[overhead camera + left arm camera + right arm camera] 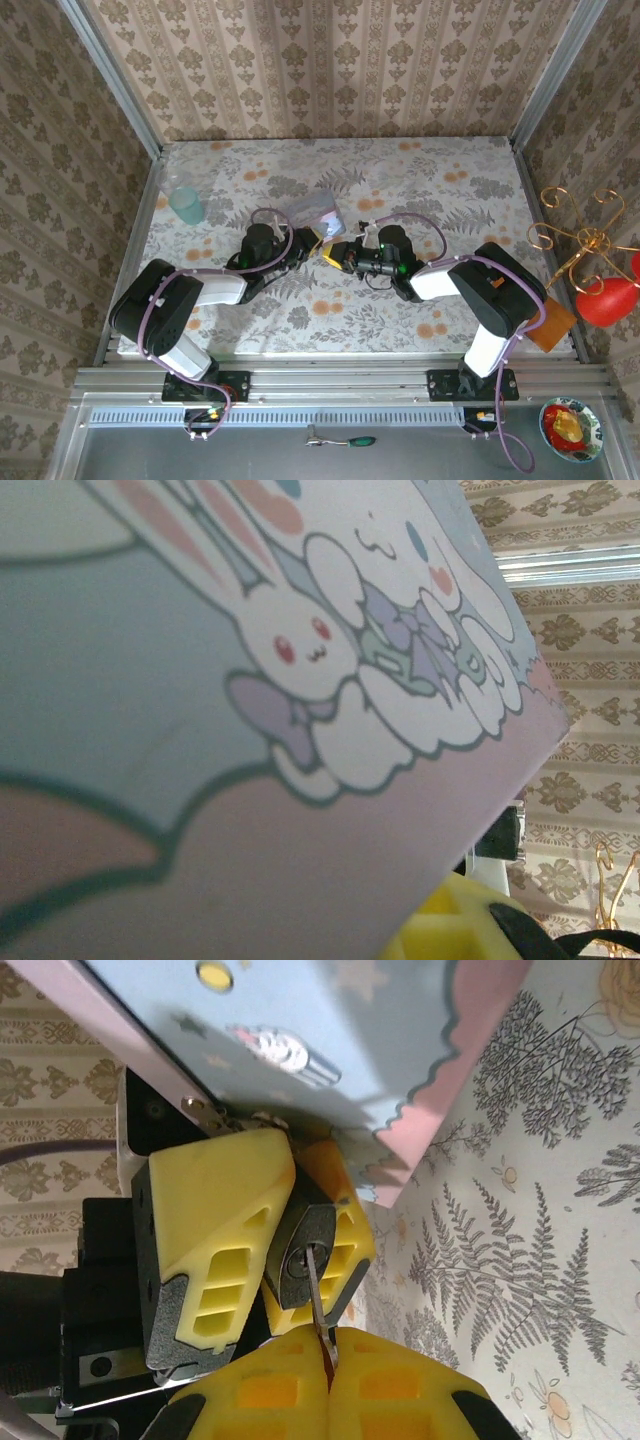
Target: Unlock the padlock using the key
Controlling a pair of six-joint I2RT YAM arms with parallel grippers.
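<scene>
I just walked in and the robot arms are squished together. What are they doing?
The left arm's fingers are pinching a small dark padlock, with its keyhole facing the other arm. The right arm's fingers hold the key, and its tip is poked into the keyhole. A bag with cartoon bunnies sits right beside them. I can't tell whether the lock is open.

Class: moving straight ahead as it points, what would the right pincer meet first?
Most likely the padlock, clamped in the left pincer; the right pincer's key is at its keyhole.
</scene>
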